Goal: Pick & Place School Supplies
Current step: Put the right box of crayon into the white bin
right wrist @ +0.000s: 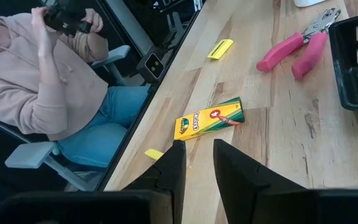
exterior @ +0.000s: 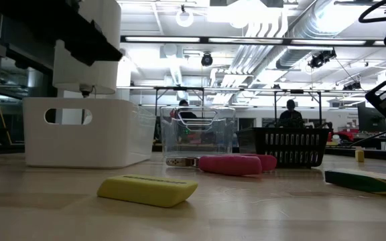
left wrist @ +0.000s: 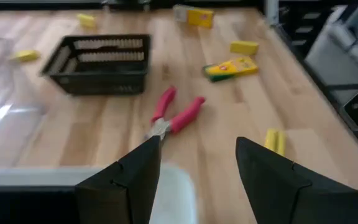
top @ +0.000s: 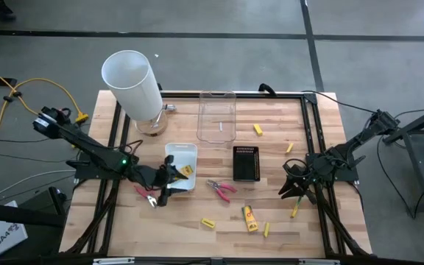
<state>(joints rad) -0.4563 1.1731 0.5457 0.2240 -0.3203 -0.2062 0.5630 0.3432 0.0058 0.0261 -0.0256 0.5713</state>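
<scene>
Currently both arms sit low over the tabletop (top: 219,228), neither holding any school supply.

Left end effector (top: 166,179), fingers (left wrist: 132,180) half open and holding nothing, hangs at the near edge of the white tray (top: 190,151), with one pink-handled pliers (top: 146,194) on the wood just beside it at 7 o'clock. Right end effector (top: 294,185), fingers (right wrist: 173,168) narrowly parted and holding nothing, stands at 3 o'clock of the black basket (top: 246,163). Second pink-handled pliers (top: 221,189) lie between tray and basket. Crayon pack (top: 250,217) lies at 6 o'clock of the basket, with a yellow eraser (top: 208,222) to its 9 o'clock. Clear bin (top: 217,115) stands at 1 o'clock of the tray, beside the tall white cylinder (top: 132,82).
</scene>
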